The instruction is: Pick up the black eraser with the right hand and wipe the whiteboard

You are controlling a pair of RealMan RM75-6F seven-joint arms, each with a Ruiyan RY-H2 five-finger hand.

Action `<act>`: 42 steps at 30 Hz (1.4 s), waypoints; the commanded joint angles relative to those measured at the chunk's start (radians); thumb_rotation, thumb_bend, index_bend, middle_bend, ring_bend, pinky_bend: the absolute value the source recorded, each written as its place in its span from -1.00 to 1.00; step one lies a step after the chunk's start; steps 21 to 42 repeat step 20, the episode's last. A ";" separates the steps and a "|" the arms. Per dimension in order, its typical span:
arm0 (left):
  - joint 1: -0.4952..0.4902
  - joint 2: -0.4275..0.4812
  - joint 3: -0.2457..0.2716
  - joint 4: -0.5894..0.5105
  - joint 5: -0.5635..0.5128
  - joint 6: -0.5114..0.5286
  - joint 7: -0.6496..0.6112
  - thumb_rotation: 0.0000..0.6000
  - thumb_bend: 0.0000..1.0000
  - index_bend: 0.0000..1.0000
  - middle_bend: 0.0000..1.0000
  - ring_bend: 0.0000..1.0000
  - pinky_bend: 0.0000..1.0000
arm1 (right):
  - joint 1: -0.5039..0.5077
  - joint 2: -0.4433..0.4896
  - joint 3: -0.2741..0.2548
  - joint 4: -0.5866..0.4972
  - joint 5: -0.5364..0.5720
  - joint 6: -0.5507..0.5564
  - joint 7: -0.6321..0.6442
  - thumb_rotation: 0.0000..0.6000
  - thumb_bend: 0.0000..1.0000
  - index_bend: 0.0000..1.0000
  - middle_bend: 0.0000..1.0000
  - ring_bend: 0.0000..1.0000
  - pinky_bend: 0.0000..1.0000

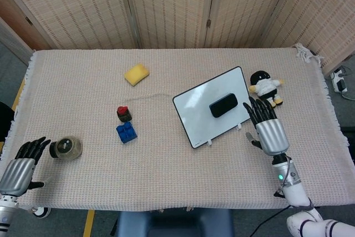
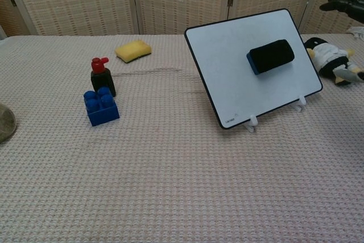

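While stuck on whiteboard (image 1: pixel 209 114), black eraser (image 1: pixel 223 105), right hand (image 1: pixel 268 127) apart

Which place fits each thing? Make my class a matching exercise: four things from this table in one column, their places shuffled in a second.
Things:
1. black eraser
2. yellow sponge
3. blue brick
4. plush doll

Places:
A. just right of the whiteboard
B. on the whiteboard's face
C. directly in front of the small black-and-red piece
D. alone toward the far edge

Pairs: 1-B, 2-D, 3-C, 4-A
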 commanded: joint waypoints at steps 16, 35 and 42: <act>0.078 -0.007 0.079 -0.051 0.160 0.139 0.163 1.00 -0.57 -0.91 -0.89 -0.97 -1.00 | -0.398 0.314 -0.299 -0.307 -0.166 0.238 -0.073 1.00 -0.37 -1.00 -1.00 -1.00 -1.00; 0.085 -0.011 0.088 -0.055 0.195 0.161 0.184 1.00 -0.57 -0.91 -0.89 -0.97 -1.00 | -0.411 0.313 -0.309 -0.296 -0.202 0.226 -0.082 1.00 -0.37 -1.00 -1.00 -1.00 -1.00; 0.085 -0.011 0.088 -0.055 0.195 0.161 0.184 1.00 -0.57 -0.91 -0.89 -0.97 -1.00 | -0.411 0.313 -0.309 -0.296 -0.202 0.226 -0.082 1.00 -0.37 -1.00 -1.00 -1.00 -1.00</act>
